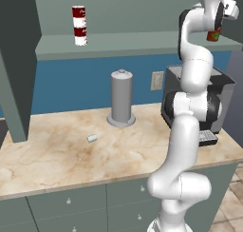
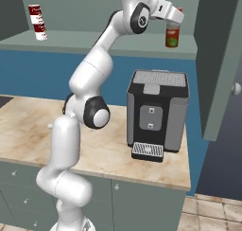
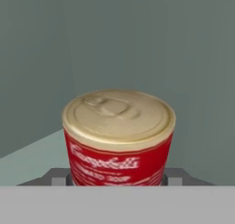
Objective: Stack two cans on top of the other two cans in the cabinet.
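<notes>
On the grey-green cabinet shelf (image 1: pixel 133 42) (image 2: pixel 94 40), far left, one red-and-white soup can stands stacked on another (image 1: pixel 79 25) (image 2: pixel 37 22). At the shelf's right end above an orange-red can with a green patch (image 1: pixel 213 36) (image 2: pixel 172 37), my gripper is shut on a red-and-white soup can. The hand view shows this can (image 3: pixel 118 140) upright, red with white script and a pale lid, a finger on each side. Its base sits close to the top of the orange-red can; whether it touches I cannot tell.
A tall grey cylinder (image 1: pixel 121 98) stands on the marble counter (image 1: pixel 71 155) below the shelf, with a small pale object (image 1: pixel 91 138) in front of it. A black coffee machine (image 2: pixel 156 111) sits under the gripper. An open cabinet door (image 2: pixel 222 59) hangs to the right.
</notes>
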Robot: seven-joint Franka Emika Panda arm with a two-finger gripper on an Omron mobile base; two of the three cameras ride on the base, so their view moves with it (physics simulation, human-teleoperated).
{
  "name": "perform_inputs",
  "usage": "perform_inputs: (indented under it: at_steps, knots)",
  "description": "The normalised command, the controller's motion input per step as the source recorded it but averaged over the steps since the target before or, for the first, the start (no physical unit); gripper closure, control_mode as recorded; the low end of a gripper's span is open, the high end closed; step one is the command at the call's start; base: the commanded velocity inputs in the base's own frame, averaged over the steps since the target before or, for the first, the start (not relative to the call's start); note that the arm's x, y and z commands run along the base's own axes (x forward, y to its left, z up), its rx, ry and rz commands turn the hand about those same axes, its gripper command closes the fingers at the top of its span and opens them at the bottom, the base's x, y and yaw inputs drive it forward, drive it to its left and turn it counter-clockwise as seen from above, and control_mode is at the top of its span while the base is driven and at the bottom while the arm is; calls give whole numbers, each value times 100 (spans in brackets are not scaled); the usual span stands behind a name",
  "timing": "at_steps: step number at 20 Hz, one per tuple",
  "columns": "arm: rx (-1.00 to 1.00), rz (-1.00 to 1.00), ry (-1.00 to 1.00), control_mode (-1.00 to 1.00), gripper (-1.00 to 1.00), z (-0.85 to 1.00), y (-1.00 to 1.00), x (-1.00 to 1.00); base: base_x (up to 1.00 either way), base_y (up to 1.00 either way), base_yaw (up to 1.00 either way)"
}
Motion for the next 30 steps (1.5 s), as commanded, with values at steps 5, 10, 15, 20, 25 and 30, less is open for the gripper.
perform_inputs:
  at_steps: [5,10,15,20,25,30]
  knots:
    - [1,0,0,-100,-100,-2,0,0,0,0,0]
    - [0,0,-2,-100,-100,-1,0,0,0,0,0]
    - [0,0,-7,-100,-100,0,5,-6,0,0,0]
    - [0,0,-15,-100,-100,-21,22,-33,0,0,0]
    - [0,0,-17,-100,-100,-57,38,-41,0,0,0]
    - [-1,0,-22,-100,-100,-61,46,-35,0,0,0]
